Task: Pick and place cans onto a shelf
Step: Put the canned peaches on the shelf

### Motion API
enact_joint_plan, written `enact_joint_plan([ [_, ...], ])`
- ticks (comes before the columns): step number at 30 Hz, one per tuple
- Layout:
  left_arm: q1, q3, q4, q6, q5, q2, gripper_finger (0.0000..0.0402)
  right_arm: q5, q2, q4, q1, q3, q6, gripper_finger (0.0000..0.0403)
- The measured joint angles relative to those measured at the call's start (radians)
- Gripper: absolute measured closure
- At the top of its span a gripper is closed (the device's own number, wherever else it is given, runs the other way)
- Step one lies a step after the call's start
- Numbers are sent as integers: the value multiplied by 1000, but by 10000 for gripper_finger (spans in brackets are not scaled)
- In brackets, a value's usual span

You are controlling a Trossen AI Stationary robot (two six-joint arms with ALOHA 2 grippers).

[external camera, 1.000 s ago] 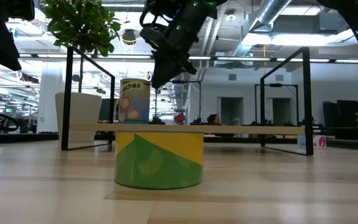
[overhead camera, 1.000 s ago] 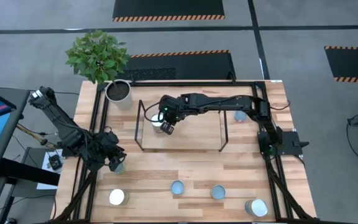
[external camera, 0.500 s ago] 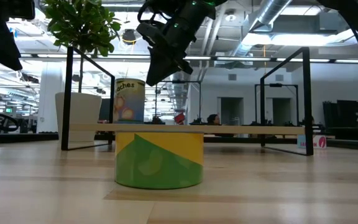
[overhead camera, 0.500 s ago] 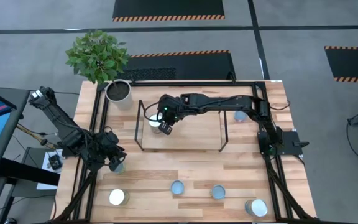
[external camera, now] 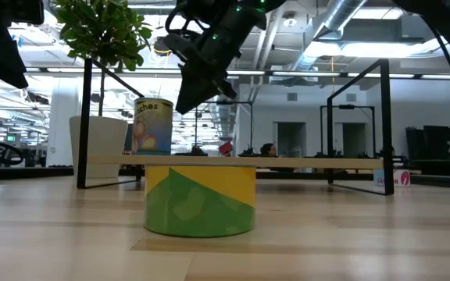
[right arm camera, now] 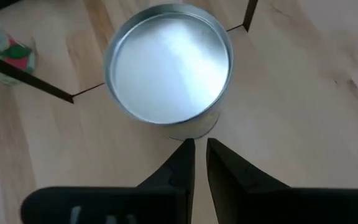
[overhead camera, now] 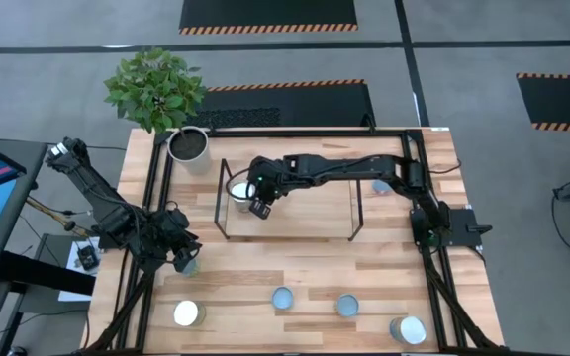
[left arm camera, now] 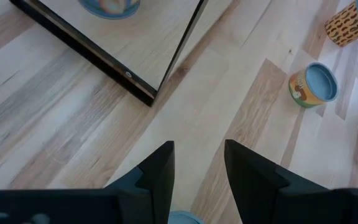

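A white-topped can [overhead camera: 239,191] stands upright on the left end of the light-wood shelf [overhead camera: 305,213]; in the low view it is the labelled can [external camera: 152,125] on the shelf plank [external camera: 287,162]. My right gripper [overhead camera: 252,201] is slightly open, right beside this can [right arm camera: 166,68], on its right side. My left gripper [overhead camera: 181,259] is open at the table's left side, its fingers [left arm camera: 160,171] above a pale-blue-topped can [left arm camera: 182,218] without touching it. Other cans stand on the table: [overhead camera: 187,313], [overhead camera: 282,298], [overhead camera: 347,306]. My right gripper touches the can's side wall [right arm camera: 191,134], just below the top rim, with its fingertips [right arm camera: 184,152]. The fingers slant down from the table's right. The can stands upright on its base on the shelf.
A potted plant [overhead camera: 188,145] stands at the far left, close to the shelf's left wire frame [overhead camera: 223,198]. Further cans [overhead camera: 382,185] stand at the near right corner [overhead camera: 408,330] and right of the shelf. A yellow-green can [external camera: 200,199] fills the low view's foreground.
My right gripper has gone toward the table's left edge along the shelf, fingers slightly open against the white-topped can. The can has slid toward the shelf's left end, staying upright.
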Motion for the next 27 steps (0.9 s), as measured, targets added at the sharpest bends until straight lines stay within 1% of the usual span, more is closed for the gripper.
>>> enact_joint_plan([
  [4, 0, 0, 0, 5, 0, 0, 274, -5, 0, 28, 0, 0, 0, 337],
  [6, 0, 0, 0, 5, 0, 0, 274, -35, 0, 25, 0, 0, 2, 337],
  [8, 0, 0, 0, 5, 0, 0, 274, -77, 0, 26, 6, 0, 3, 337],
  [12, 0, 0, 0, 5, 0, 0, 274, -203, 0, 42, 29, -1, -4, 337],
  [13, 0, 0, -1, 5, 0, 0, 274, -218, 0, 59, 37, -1, -6, 337],
  [15, 0, 0, -3, 6, 0, 0, 274, -221, 0, 98, 52, -1, -17, 337],
  [18, 0, 0, -3, 17, 0, 0, 274, -180, 0, 134, 67, -1, -26, 337],
  [21, 0, 0, -3, 17, 0, 0, 274, -165, 0, 142, 61, -1, -27, 337],
  [27, 0, 0, -3, 17, 0, 0, 274, -177, 0, 141, 59, -1, -33, 337],
])
